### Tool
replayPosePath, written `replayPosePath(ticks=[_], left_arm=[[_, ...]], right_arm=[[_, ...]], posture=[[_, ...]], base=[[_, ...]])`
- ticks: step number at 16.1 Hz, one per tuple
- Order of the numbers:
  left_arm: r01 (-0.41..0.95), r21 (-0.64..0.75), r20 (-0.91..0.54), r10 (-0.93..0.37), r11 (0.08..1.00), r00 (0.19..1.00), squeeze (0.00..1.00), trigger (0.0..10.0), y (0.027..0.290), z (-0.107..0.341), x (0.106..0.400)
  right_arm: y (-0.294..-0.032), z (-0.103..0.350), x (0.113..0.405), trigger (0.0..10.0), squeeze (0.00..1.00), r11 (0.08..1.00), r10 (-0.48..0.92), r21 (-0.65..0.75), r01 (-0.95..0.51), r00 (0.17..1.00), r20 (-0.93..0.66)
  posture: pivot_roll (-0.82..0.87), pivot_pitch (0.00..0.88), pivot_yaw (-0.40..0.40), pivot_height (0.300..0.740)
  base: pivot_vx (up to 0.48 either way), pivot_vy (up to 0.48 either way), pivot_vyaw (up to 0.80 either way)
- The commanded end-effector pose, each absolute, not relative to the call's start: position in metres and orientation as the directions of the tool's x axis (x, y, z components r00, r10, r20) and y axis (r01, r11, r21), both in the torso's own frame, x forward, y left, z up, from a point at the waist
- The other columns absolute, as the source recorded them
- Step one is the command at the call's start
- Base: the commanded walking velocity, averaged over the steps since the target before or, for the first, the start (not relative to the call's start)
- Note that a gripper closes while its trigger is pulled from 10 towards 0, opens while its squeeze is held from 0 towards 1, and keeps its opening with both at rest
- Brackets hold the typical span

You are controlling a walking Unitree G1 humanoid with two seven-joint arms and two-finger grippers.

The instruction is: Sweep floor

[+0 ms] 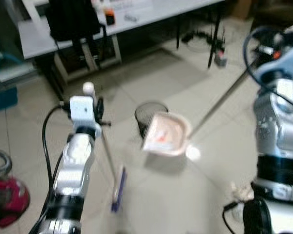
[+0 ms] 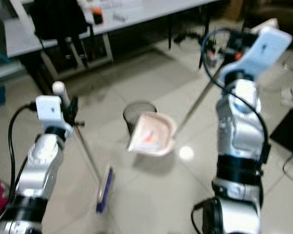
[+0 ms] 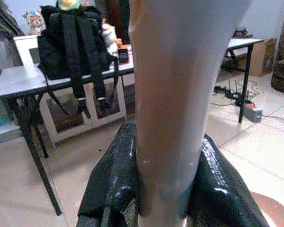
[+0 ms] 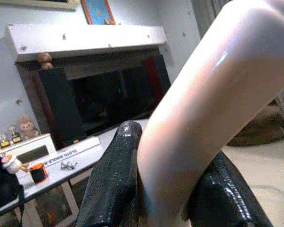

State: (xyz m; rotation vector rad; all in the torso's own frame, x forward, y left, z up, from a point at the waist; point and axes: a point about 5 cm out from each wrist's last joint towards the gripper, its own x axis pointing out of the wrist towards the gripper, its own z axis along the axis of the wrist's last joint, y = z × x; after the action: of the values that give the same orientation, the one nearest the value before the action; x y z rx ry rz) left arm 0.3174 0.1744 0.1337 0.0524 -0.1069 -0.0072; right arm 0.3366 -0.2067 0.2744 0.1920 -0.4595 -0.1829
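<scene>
My left gripper [image 1: 96, 111] is shut on the pale broom handle [image 3: 166, 118]. The thin broom shaft slants down to the blue brush head [image 1: 118, 189], which rests on the tiled floor. My right gripper [image 2: 230, 52] is shut on the pale grip [image 4: 194, 123] of a long-handled dustpan. Its grey pole [image 1: 224, 100] runs down to the pinkish-white dustpan [image 1: 166, 134]. The dustpan hangs tilted in the air in front of a black mesh bin [image 1: 147, 113], with a reddish speck inside the pan.
A grey table [image 1: 136, 17] with a black backpack [image 1: 73, 19] stands at the back. A power strip and cables [image 1: 219, 59] lie by the table leg. A red vacuum cleaner [image 1: 7, 197] sits at the left. A pale crumpled scrap [image 1: 240, 191] lies near my right side.
</scene>
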Motion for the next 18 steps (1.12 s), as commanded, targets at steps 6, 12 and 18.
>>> replayPosePath(ticks=[6,12,18], left_arm=[[-0.021,0.081,0.135,0.01,0.997,0.991,0.0,10.0,0.1828,0.141,0.3173],[-0.021,0.076,0.137,0.01,0.997,0.99,0.0,10.0,0.1816,0.1407,0.3176],[-0.02,0.074,0.141,0.01,0.997,0.99,0.0,10.0,0.1809,0.1402,0.3171]], right_arm=[[-0.1946,0.2903,0.3341,10.0,0.0,0.968,-0.183,0.242,0.066,0.845,0.503],[-0.1976,0.2892,0.3345,10.0,0.0,0.968,-0.194,0.238,0.081,0.845,0.498],[-0.1972,0.2876,0.334,10.0,0.0,0.97,-0.19,0.228,0.082,0.842,0.504]], posture=[[-0.03,0.04,0.091,0.74],[-0.03,0.031,0.09,0.74],[-0.03,0.021,0.086,0.74]], base=[[0.386,0.0,0.0],[0.385,0.0,-0.5],[0.384,0.0,0.0]])
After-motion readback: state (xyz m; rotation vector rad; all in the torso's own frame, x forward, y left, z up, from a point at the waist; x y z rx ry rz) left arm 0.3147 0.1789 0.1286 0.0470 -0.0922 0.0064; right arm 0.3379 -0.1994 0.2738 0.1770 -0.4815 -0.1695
